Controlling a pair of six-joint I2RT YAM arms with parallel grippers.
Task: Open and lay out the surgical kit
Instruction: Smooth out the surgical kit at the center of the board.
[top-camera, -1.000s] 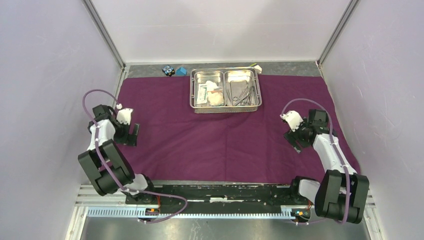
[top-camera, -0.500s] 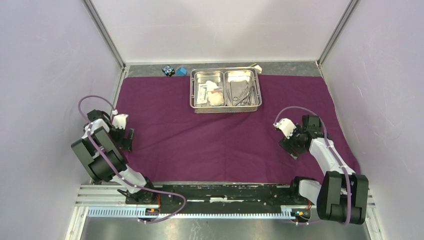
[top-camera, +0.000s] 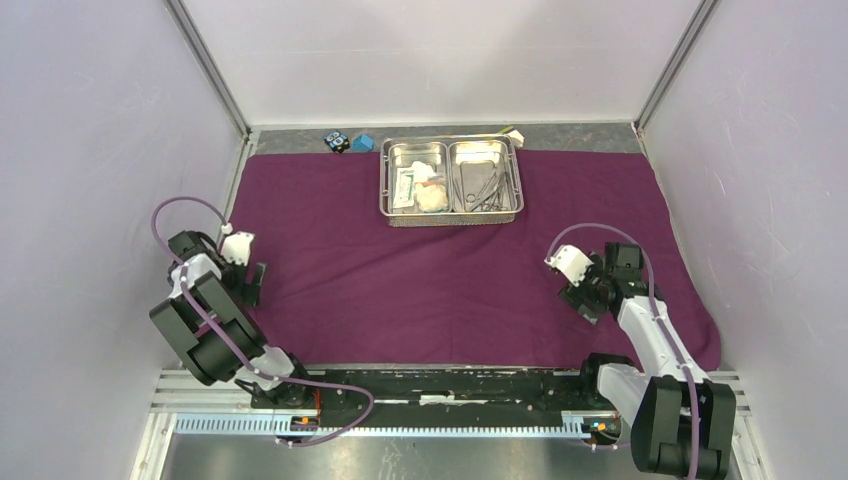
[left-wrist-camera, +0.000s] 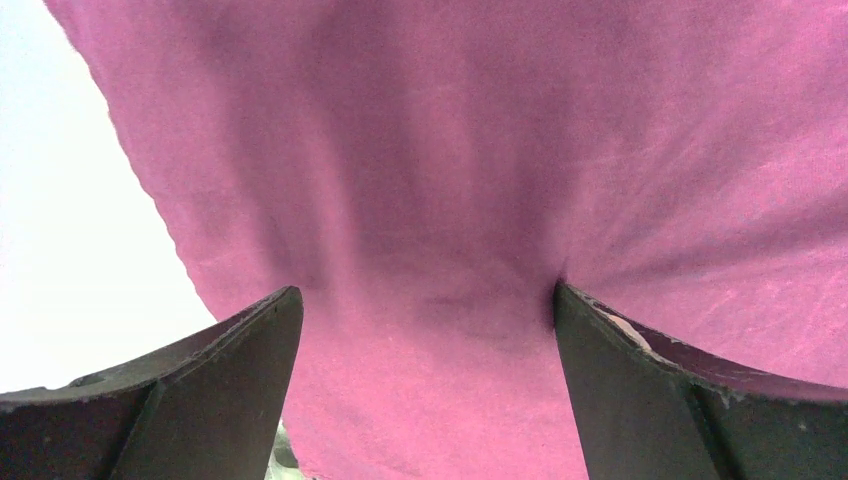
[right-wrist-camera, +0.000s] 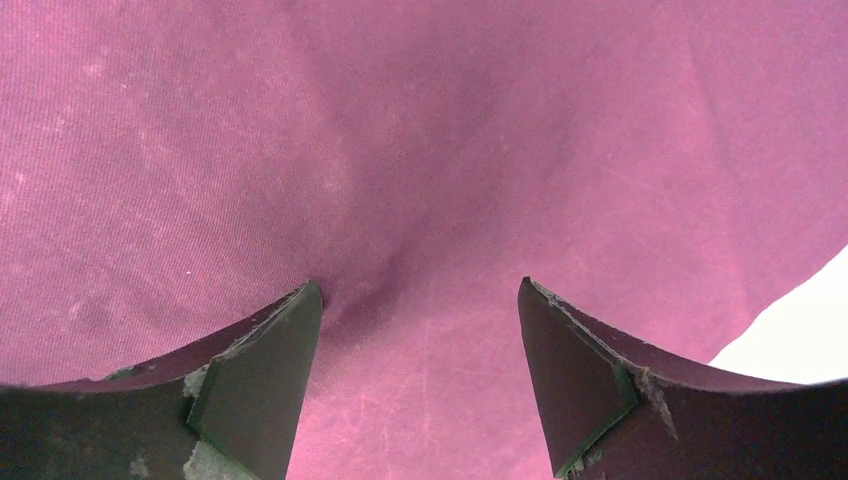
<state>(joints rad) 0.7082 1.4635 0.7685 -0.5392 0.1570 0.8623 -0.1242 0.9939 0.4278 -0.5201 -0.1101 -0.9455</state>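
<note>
The dark-purple cloth wrap (top-camera: 400, 270) lies spread flat over the table. The steel tray (top-camera: 452, 212) stands on its far middle: a flat white packet (top-camera: 404, 185) and white gauze wads (top-camera: 432, 196) in the left compartment, steel clamps and tweezers (top-camera: 482, 185) in the right. My left gripper (top-camera: 255, 284) is open, tips pressed down on the cloth (left-wrist-camera: 430, 200) near its left edge. My right gripper (top-camera: 586, 306) is open, tips down on the cloth (right-wrist-camera: 420, 150) near the right front. Nothing is held between either pair of fingers.
Small black and blue blocks (top-camera: 347, 142) sit on the bare table behind the cloth, left of the tray. A small yellow-purple-white block (top-camera: 513, 132) lies behind the tray's right corner. Purple walls close in on both sides. The arms' bases and rail run along the near edge.
Both grippers have drawn back toward the near edge and sunk lower onto the cloth. The left moved slightly left, the right almost straight back. The tray has not moved.
</note>
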